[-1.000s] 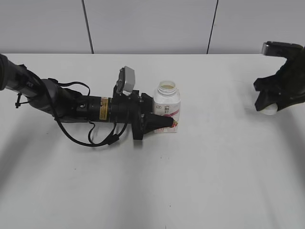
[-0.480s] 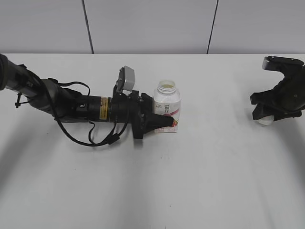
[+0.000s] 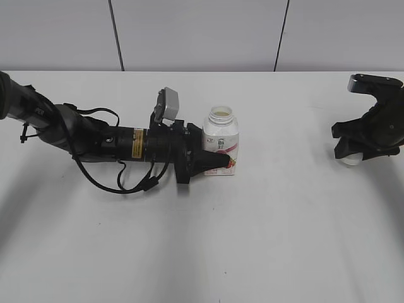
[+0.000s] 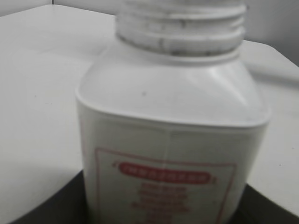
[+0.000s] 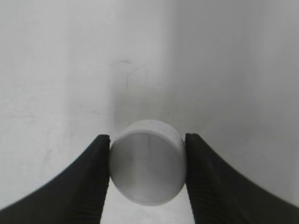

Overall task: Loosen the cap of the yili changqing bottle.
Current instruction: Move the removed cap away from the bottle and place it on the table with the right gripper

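Note:
The yili changqing bottle [image 3: 221, 136] stands upright on the white table, its neck open with no cap on it. In the left wrist view the bottle [image 4: 168, 116] fills the frame, showing its bare threaded neck and red-lettered label. My left gripper [image 3: 218, 163] is shut on the bottle's lower body, and its dark fingers [image 4: 163, 219] show at the bottom corners. My right gripper [image 3: 351, 155] is far to the right, low at the table surface, shut on the white cap [image 3: 349, 160]. In the right wrist view both jaws [image 5: 147, 163] touch the sides of the cap [image 5: 147, 161].
The left arm with its looped cables [image 3: 101, 148] lies low across the table's left half. A grey panelled wall [image 3: 202, 31] runs behind the table's far edge. The white table [image 3: 252, 240] spreads bare toward the front.
My right gripper has come down and slightly left with the cap, to the table surface, and has held still for the last half second. The left gripper and bottle have not moved.

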Robot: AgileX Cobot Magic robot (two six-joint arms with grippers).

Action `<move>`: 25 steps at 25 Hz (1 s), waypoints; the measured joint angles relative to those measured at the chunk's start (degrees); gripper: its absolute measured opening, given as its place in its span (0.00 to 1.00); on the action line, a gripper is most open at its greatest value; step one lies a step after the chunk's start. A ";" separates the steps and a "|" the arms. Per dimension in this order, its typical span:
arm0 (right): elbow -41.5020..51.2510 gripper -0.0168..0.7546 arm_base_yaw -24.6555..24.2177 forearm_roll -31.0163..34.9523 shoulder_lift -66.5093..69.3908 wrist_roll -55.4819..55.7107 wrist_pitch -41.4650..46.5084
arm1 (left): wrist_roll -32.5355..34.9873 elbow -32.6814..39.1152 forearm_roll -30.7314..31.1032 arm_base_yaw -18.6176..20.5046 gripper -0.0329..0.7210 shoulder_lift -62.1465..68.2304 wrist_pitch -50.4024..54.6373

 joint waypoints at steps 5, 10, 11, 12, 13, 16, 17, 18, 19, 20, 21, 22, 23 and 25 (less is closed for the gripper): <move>0.00 0.55 0.00 0.00 0.00 0.00 0.00 | 0.00 0.00 0.00 0.00 0.56 0.00 0.00; 0.00 0.63 0.00 0.00 0.00 0.61 0.07 | 0.00 0.00 0.00 0.00 0.56 0.00 0.00; 0.00 0.64 0.00 0.00 0.00 0.89 0.07 | 0.00 0.00 0.00 0.00 0.56 0.00 0.00; 0.00 0.65 0.00 0.00 0.00 1.03 0.07 | 0.00 0.00 0.00 0.00 0.56 0.00 0.00; 0.00 0.65 0.00 0.00 0.00 1.15 0.07 | -0.01 0.00 0.00 0.00 0.56 0.00 0.00; 0.00 0.65 0.00 0.05 0.00 1.56 0.07 | -0.01 0.00 0.00 0.00 0.56 0.00 0.00; 0.00 0.65 0.00 0.05 0.00 1.75 0.07 | -0.01 0.00 0.00 0.00 0.56 0.00 0.00; 0.00 0.65 0.00 0.05 0.00 1.88 0.07 | -0.01 0.00 0.00 0.00 0.56 0.00 0.00; 0.00 0.65 0.00 0.05 0.00 1.93 0.07 | -0.01 0.00 0.00 0.00 0.56 0.00 0.00; 0.00 0.65 0.00 0.05 0.00 2.07 0.07 | -0.01 0.00 0.00 0.00 0.56 0.00 0.00; 0.00 0.65 0.00 0.11 0.00 2.13 0.07 | -0.01 0.00 0.00 0.00 0.56 0.00 0.00; 0.00 0.65 0.00 0.18 0.00 2.20 0.07 | -0.01 0.00 0.00 0.00 0.56 0.00 0.00; 0.00 0.65 0.00 0.31 0.00 2.27 0.07 | -0.01 0.00 0.00 0.00 0.56 0.00 0.00; 0.00 0.65 0.00 0.65 -0.04 2.32 0.07 | -0.01 0.00 0.00 0.00 0.58 0.00 0.00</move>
